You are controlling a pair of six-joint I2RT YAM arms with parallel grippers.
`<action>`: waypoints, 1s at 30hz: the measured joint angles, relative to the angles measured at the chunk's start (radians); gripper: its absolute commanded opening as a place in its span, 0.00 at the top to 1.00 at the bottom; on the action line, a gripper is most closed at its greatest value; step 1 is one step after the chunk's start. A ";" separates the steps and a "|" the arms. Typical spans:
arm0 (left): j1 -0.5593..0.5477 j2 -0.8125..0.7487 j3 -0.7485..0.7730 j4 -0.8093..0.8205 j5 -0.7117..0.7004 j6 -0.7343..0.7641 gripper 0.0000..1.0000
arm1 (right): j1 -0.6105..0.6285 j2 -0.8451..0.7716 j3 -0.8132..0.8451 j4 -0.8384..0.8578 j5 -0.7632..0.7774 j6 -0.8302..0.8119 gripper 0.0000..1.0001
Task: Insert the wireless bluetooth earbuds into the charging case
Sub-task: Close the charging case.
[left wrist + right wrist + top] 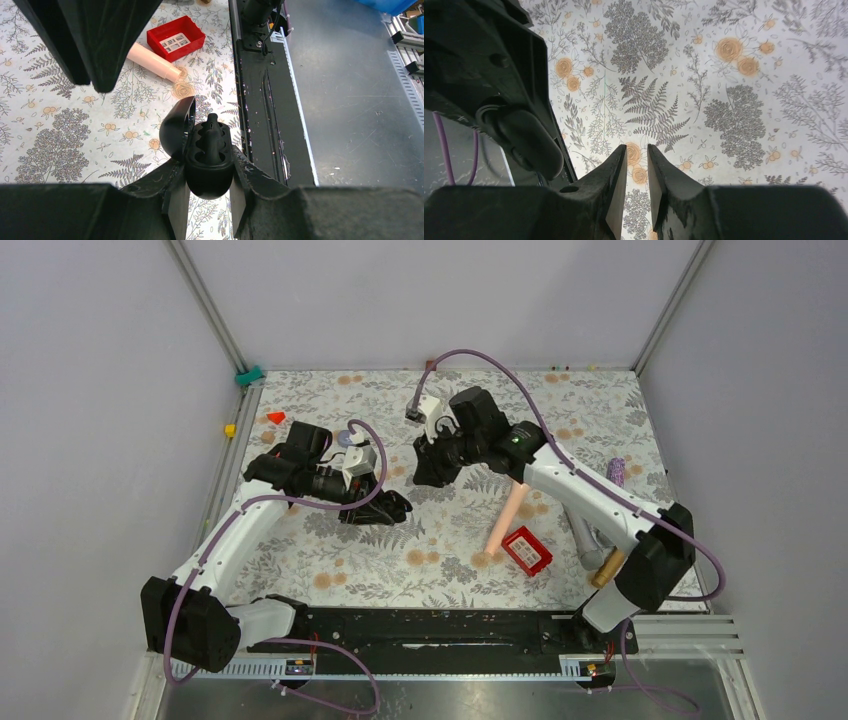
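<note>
Left pincer point(210, 172): pinching the small glossy black oval charging case point(209, 184) by its two sides. It is left of the middle of the flowered desk point(65, 130), about halfway between the far and near edges.
Case: the hinged lid point(176, 131) stands open, swung to one side, and the sockets face the wrist camera.
Earbuds: a tiny black rounded earbud point(213, 142) seems to sit in the sockets. It is black on black, so I cannot tell if one bud or both are inside. I see no loose bud on the desk.
Right pincer point(636, 155): the fingers are a little apart and opening, with a clear gap and nothing visible in it. It hangs over bare desk near the middle, close to the left pincer.
Around: a pale pink cylinder point(152, 61) and a red open plastic box point(175, 36) lie toward the near edge, well apart from the case.
Risk: the smooth shell could slip or turn between the fingers if the right arm pushes down on it. A bud that is not fully seated may pop out or block the lid. The two arms are near enough to bump.
</note>
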 measured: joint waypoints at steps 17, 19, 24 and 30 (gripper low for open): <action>0.000 0.000 0.000 0.000 0.001 0.000 0.92 | 0.000 0.063 0.000 0.003 -0.137 0.062 0.69; 0.000 0.000 0.000 0.000 0.001 0.000 0.92 | 0.000 0.063 0.000 0.003 -0.150 0.062 0.69; 0.000 0.000 0.000 0.000 0.001 0.000 0.92 | 0.000 0.063 0.000 0.003 -0.192 0.062 0.69; 0.000 0.000 0.000 0.000 0.001 0.000 0.92 | 0.005 0.063 0.000 0.003 -0.232 0.056 0.68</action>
